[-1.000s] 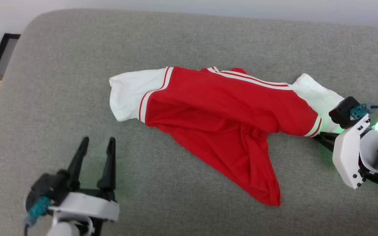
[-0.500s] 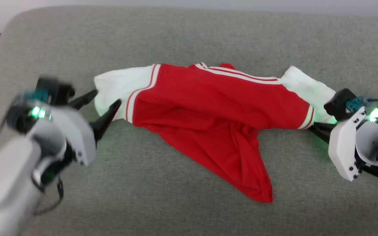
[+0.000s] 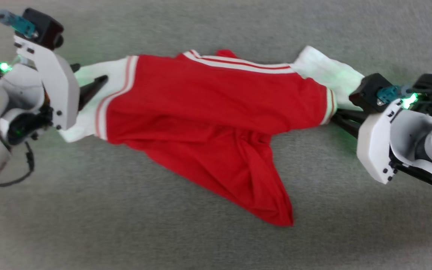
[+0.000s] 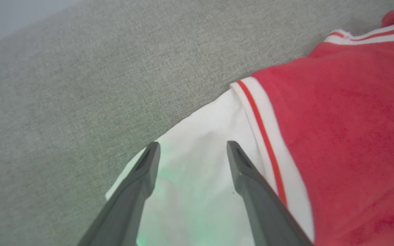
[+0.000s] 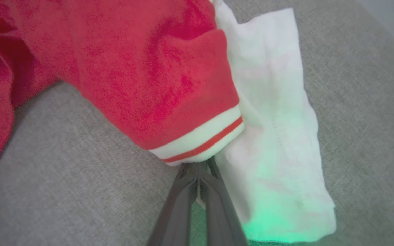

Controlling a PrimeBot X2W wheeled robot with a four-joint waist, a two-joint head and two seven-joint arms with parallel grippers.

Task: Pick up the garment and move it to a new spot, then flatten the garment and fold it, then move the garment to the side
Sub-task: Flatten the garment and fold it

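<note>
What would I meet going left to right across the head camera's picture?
The left hand, open → the garment's white end → red middle → other white end → the right hand, shut on the garment.

Your garment (image 3: 208, 112) is all soft matt cloth: the red looks a bit fuzzy, the white panels at 3 and 9 o'clock thinner and smoother, with knit-looking striped trim. The cushion (image 3: 126, 225) under it is a coarse grey weave, matt too. On your left gripper (image 4: 190, 147) and right gripper (image 5: 199, 167) the fingers (image 4: 139, 191) look like smooth dark matt plastic; the white shells (image 3: 372, 150) have a slight sheen.
</note>
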